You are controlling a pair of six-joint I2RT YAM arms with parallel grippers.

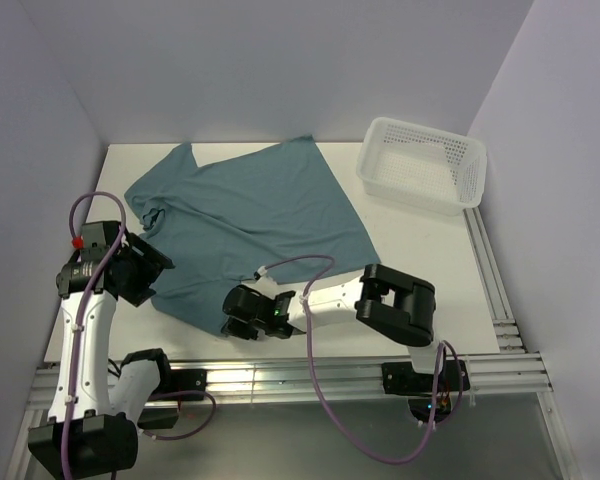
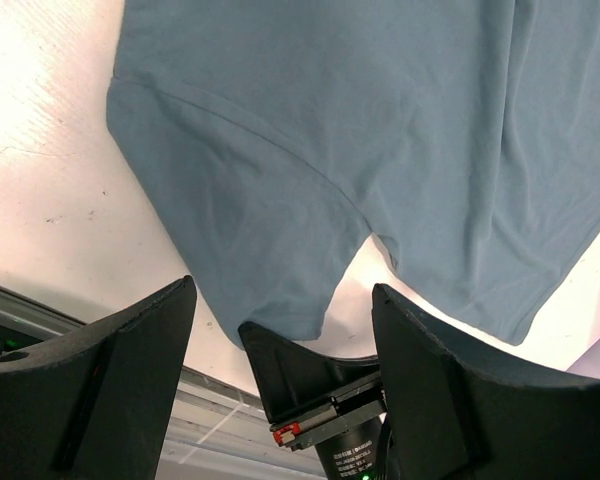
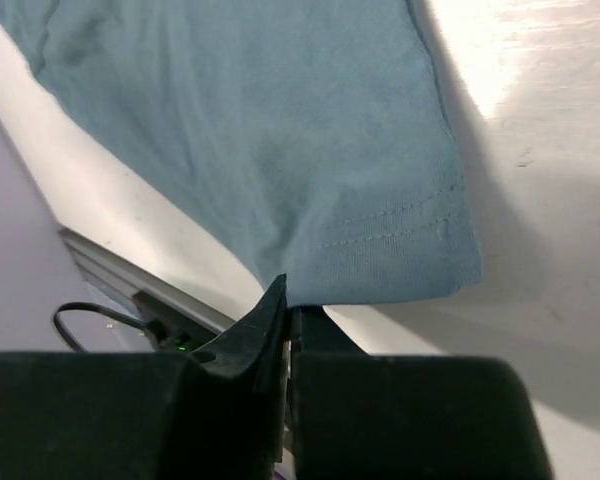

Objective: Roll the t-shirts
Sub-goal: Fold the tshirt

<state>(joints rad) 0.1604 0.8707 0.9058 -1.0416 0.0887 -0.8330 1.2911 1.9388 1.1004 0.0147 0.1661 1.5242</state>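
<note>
Viewing from the top camera: the t-shirt (image 1: 260,220) lies spread flat on the white table (image 1: 420,260), reaching from the far edge to near the front rail, left of centre. A white mesh basket (image 1: 410,190) stands at the far right corner, well apart from the cloth. The left gripper (image 1: 145,265) sits at the shirt's left edge. The right gripper (image 1: 238,318) sits at the near hem, low over the table.

Left wrist camera: the two fingers (image 2: 110,380) stand spread wide with nothing between them. A short sleeve (image 2: 270,230) lies flat just beyond them, not touched.

Right wrist camera: the jaws are pressed together, their tip meeting the stitched hem (image 3: 390,235) at its lower edge. They appear to be pinching that edge of the shirt, though the bite itself is hidden behind the fingers. The cloth beyond rests flat on the table.
</note>
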